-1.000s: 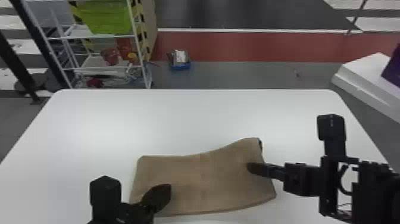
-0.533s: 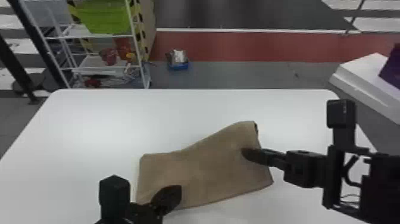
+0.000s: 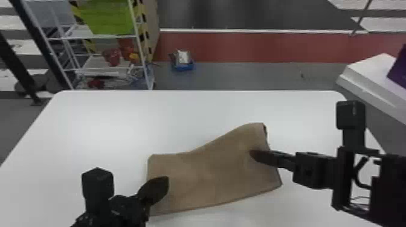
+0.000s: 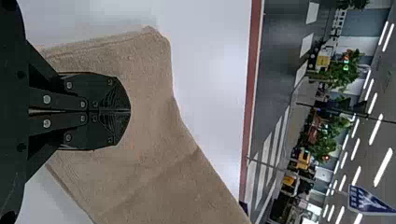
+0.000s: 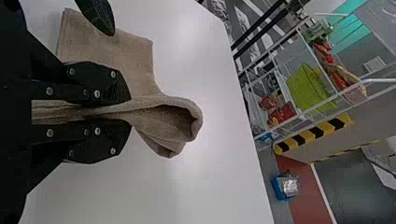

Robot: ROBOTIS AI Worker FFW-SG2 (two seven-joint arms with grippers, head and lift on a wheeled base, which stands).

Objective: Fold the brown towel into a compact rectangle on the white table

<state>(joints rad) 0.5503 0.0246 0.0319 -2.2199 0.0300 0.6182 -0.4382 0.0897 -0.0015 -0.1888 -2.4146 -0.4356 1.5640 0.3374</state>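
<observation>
The brown towel [image 3: 211, 175] is on the white table [image 3: 120, 129], its right part raised toward a far right corner. From the right, my right gripper [image 3: 261, 157] reaches the towel's right side. In the right wrist view that gripper [image 5: 130, 110] has a strip of the towel [image 5: 126, 51] between its fingers, with a hollow fold bulging beyond the tips. At the towel's left end is my left gripper [image 3: 154, 190]. In the left wrist view this gripper [image 4: 130, 111] is shut over the towel [image 4: 154, 126]; whether it touches or pinches cloth cannot be told.
A shelf rack [image 3: 139, 39] with a green bin [image 3: 105, 18] stands behind the table at the left. A blue box [image 3: 183, 66] lies on the floor beyond the far edge. To the right is a white block [image 3: 368, 72] with a purple object.
The right gripper has moved up, raising the towel's right side. The left gripper shifted right, then back left and farther out. The towel's left end has slid slightly right.
</observation>
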